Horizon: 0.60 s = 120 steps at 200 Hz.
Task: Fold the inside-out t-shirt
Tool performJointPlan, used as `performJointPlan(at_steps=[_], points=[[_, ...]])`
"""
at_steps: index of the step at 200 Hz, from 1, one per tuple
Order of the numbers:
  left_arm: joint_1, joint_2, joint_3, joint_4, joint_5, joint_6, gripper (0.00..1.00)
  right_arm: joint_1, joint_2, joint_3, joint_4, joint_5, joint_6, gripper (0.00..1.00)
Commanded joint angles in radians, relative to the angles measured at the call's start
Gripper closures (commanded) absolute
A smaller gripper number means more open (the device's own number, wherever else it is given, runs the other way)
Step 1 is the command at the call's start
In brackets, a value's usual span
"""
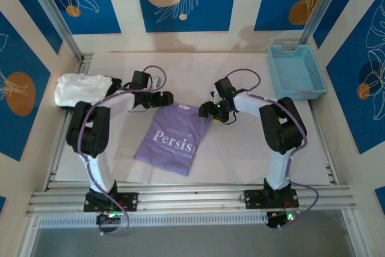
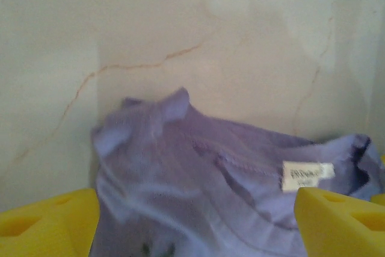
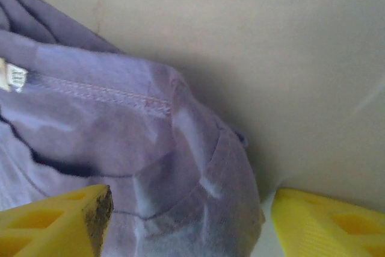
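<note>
While both arms reach in over the middle of the table (image 1: 240, 161), the t-shirt (image 1: 171, 142) lies flat there as a lavender oblong. White lettering faces up and its neck end points away from the arm bases. The left gripper (image 1: 161, 97) sits at the far left corner of the shirt and the right gripper (image 1: 210, 111) at the far right corner, so the neck edge runs between the two.

Seen from the left wrist, the yellow fingers (image 2: 42, 230) stand wide apart at the bottom corners of the picture. The shirt's collar lies in the gap between them, with its small white label (image 2: 307, 176) just beside the right-hand finger. A little peak of cloth stands up at the far edge of the shirt. The jaws are spread, and no cloth is pinched between them.

From the right wrist, its fingers (image 3: 54, 221) are likewise spread, one low on each side. The rumpled shoulder corner of the shirt bulges up between them, with a stitched seam running across it. The cloth comes close to the left-hand finger and stops short of the other one, which stands over bare table.

A crumpled white garment (image 1: 81, 88) lies at the table's far left, and a blue basket (image 1: 296, 70) sits at the far right, both well apart from the shirt.
</note>
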Motion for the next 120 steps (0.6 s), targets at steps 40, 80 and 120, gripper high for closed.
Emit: performJointPlan(at_steps=[40, 80, 120], points=[[0.007, 0.116, 0.104, -0.134, 0.077, 0.11, 0.19, 0.042, 0.077, 0.038, 0.059, -0.09, 0.052, 0.33], [0.007, 0.152, 0.099, -0.133, 0.134, 0.118, 0.3, 0.048, 0.095, 0.048, 0.087, -0.091, 0.075, 0.43], [0.008, 0.182, 0.117, -0.126, 0.179, 0.107, 0.51, 0.047, 0.098, 0.055, 0.115, -0.081, 0.092, 0.57]])
